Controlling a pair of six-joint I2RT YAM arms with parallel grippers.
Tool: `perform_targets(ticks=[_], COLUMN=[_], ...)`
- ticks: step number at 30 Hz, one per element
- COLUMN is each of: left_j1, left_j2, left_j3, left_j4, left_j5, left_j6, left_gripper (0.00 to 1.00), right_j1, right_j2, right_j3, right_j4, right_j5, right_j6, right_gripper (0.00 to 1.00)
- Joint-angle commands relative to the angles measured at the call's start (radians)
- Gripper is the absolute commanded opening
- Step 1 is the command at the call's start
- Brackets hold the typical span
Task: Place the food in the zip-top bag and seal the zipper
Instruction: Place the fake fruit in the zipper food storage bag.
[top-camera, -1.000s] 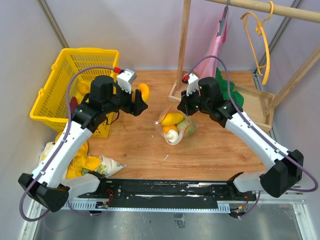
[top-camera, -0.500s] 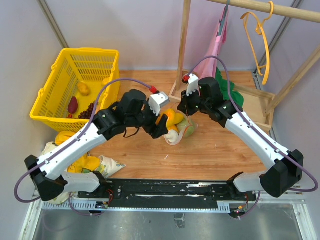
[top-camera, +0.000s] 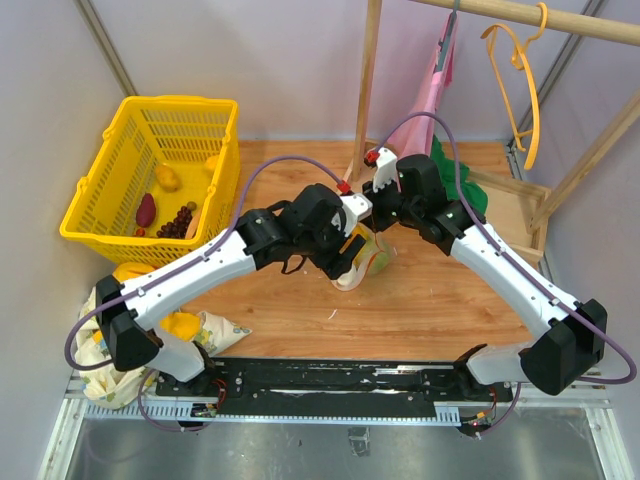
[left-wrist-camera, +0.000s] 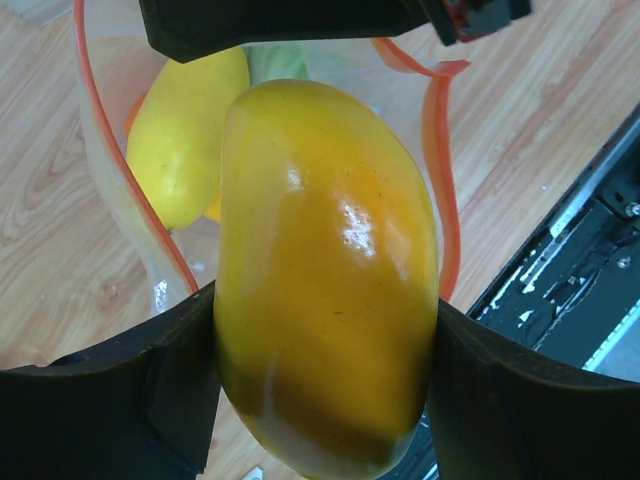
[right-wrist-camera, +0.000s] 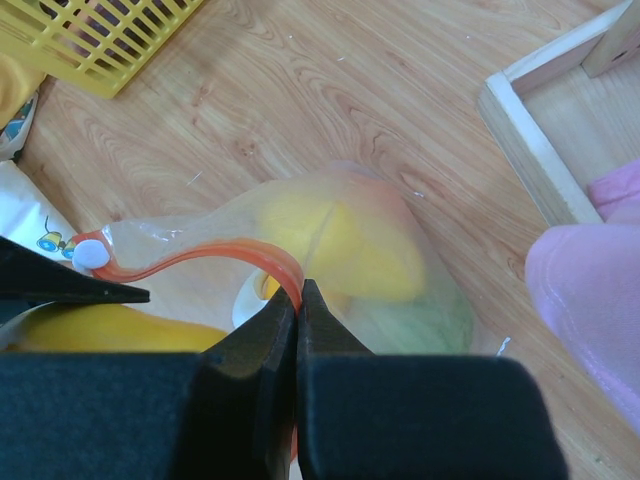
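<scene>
My left gripper (left-wrist-camera: 327, 380) is shut on a piece of food, a yellow-orange toy mango (left-wrist-camera: 325, 280), right at the open mouth of the zip-top bag (top-camera: 368, 262). The orange-red zipper (left-wrist-camera: 440, 180) loops round behind the mango. A yellow lemon (left-wrist-camera: 185, 140) lies inside the bag. My right gripper (right-wrist-camera: 298, 290) is shut on the zipper (right-wrist-camera: 215, 250) and holds the mouth up. Yellow (right-wrist-camera: 340, 245) and green (right-wrist-camera: 425, 315) food shows through the clear plastic. From above, the left gripper (top-camera: 348, 250) and the right gripper (top-camera: 373, 214) meet at the bag.
A yellow mesh basket (top-camera: 120, 130) at the back left holds more toy food, yellow (top-camera: 167, 178) and purple (top-camera: 146, 210). Printed cloth lies at the near left. A wooden rack base (top-camera: 505, 205) with pink cloth (top-camera: 440, 70) and an orange hanger (top-camera: 525, 80) stands at the back right.
The left arm has swung right from beside the basket to the bag's mouth, carrying the mango. The right gripper has kept its hold on the zipper.
</scene>
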Motion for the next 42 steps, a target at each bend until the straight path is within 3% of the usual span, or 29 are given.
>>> perform_targets(ticks=[1, 6, 15, 21, 34, 42], left_j1=[-0.016, -0.031, -0.039, -0.040, -0.042, -0.041], left_j2=[0.043, 0.072, 0.111, 0.078, -0.058, -0.115], left_j3=[0.053, 0.057, 0.044, -0.022, -0.287, -0.341], left_j4=[-0.035, -0.010, 0.019, 0.115, 0.409, 0.485], left_j5=[-0.076, -0.064, -0.140, -0.154, -0.150, -0.146], left_j6=[-0.020, -0.014, -0.003, 0.007, 0.097, 0.109], left_gripper=[0.25, 0.31, 0.52, 0.64, 0.70, 0.79], right_j1=[-0.009, -0.009, -0.009, -0.008, -0.009, -0.009], right_j2=[-0.020, -0.019, -0.017, -0.018, -0.027, -0.031], right_j3=[0.022, 0.021, 0.019, 0.019, 0.005, 0.002], right_j4=[0.007, 0.012, 0.017, 0.021, 0.039, 0.042], right_j5=[-0.016, -0.028, -0.051, -0.058, -0.072, -0.062], right_j6=[0.008, 0.014, 0.021, 0.024, 0.046, 0.051], right_gripper=[0.01, 0.01, 0.01, 0.01, 0.01, 0.01])
